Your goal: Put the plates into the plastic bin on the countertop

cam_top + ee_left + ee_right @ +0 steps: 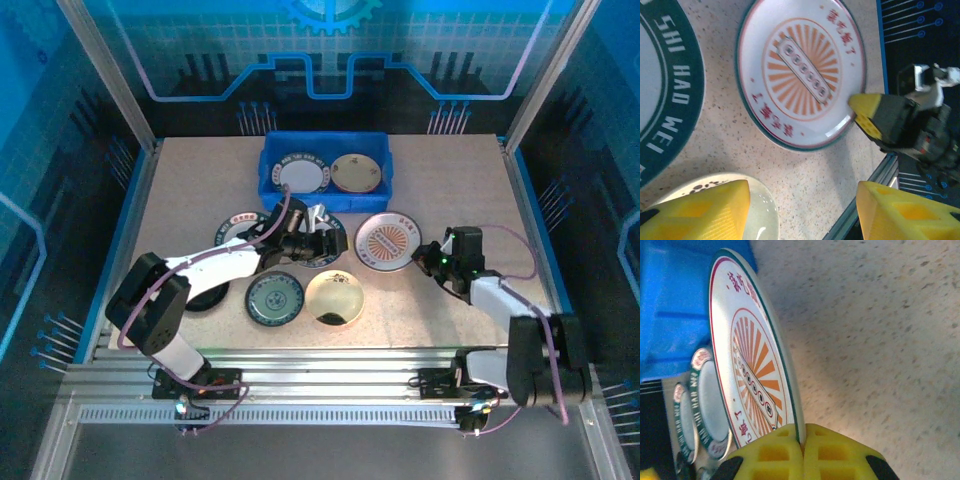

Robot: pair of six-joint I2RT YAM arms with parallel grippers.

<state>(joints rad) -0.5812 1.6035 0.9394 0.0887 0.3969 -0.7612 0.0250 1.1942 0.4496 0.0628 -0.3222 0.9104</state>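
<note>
Blue plastic bin (325, 191): holds white plate (300, 175) and cream plate (357, 173), abreast. Countertop (450, 180): at least five plates remaining. Right gripper (802, 442) pinches orange sunburst plate (388, 241) by its rim. Left gripper (805, 200) part-open, empty.

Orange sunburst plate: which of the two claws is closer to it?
Right. The right gripper is shut on the right rim of the orange sunburst plate, touching it. The left gripper hangs open to the plate's left, apart from it.

Blue circuit-patterned wall panels (400, 40) enclose the cell, with grooved metal rails (330, 365) in front.
</note>
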